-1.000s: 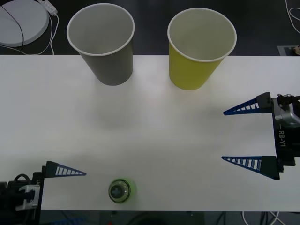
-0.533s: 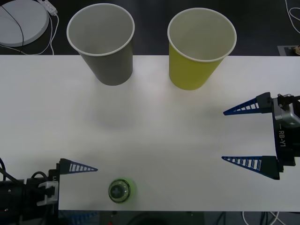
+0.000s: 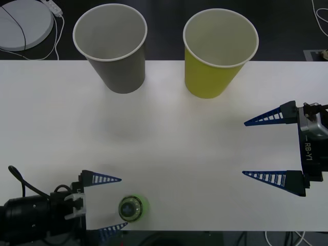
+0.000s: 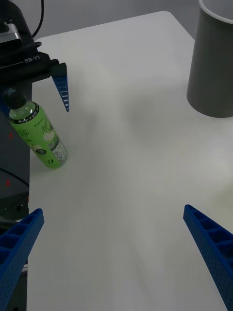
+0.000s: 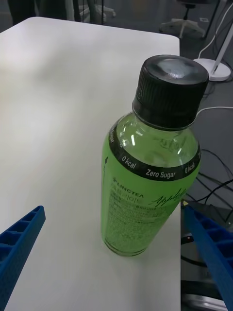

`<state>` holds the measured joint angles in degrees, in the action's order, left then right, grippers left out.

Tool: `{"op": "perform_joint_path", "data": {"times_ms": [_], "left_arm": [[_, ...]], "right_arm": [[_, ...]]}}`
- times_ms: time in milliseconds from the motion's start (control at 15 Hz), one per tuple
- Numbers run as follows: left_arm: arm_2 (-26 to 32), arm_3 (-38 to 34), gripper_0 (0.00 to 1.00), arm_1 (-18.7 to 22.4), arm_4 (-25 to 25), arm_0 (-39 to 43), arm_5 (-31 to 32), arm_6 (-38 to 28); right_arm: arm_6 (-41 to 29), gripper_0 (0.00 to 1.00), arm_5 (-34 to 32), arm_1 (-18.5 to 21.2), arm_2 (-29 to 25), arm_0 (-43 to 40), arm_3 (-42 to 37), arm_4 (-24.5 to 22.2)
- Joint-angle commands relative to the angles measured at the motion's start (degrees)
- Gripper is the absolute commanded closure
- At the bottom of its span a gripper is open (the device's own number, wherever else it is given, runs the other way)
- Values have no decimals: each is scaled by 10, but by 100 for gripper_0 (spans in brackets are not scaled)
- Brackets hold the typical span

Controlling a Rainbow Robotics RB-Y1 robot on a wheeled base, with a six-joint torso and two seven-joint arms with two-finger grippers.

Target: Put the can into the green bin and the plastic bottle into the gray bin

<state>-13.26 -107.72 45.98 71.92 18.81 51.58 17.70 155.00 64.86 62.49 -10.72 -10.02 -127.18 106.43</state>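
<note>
The plastic bottle (image 3: 132, 207), bright green with a black cap, stands upright near the table's front edge, left of centre. My left gripper (image 3: 124, 202) is open, and its blue fingertips reach either side of the bottle (image 5: 150, 184) without touching it. The gray bin (image 3: 110, 48) stands at the back left and the green bin (image 3: 218, 56) at the back right, both upright. My right gripper (image 3: 244, 148) hangs open over the table's right side, holding nothing. From its wrist view the bottle (image 4: 41, 136) and the gray bin (image 4: 213, 63) show. The can is out of view.
The white table (image 3: 169, 143) lies bare between the bins and the bottle. The bottle stands very close to the table's front edge. A round white disc (image 3: 23, 23) with a cable lies on the floor beyond the back left corner.
My left gripper has moved right along the front edge, from well left of the bottle to having its open fingers around it. The bottle, bins and right arm have not moved.
</note>
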Motion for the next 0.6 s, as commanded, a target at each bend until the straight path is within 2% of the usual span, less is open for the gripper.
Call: {"op": "perform_joint_path", "data": {"times_ms": [67, 267, 600], "left_arm": [[-32, -4, 0, 2, -5, 1, -32, 7], [-60, -12, 0, 2, -8, -1, -68, 16], [-78, -13, 0, 1, -8, -9, -85, 30]], "right_arm": [[0, 0, 0, 0, 0, 0, 0, 0], [0, 0, 0, 0, 0, 0, 0, 0], [0, 0, 0, 0, 0, 0, 0, 0]]}}
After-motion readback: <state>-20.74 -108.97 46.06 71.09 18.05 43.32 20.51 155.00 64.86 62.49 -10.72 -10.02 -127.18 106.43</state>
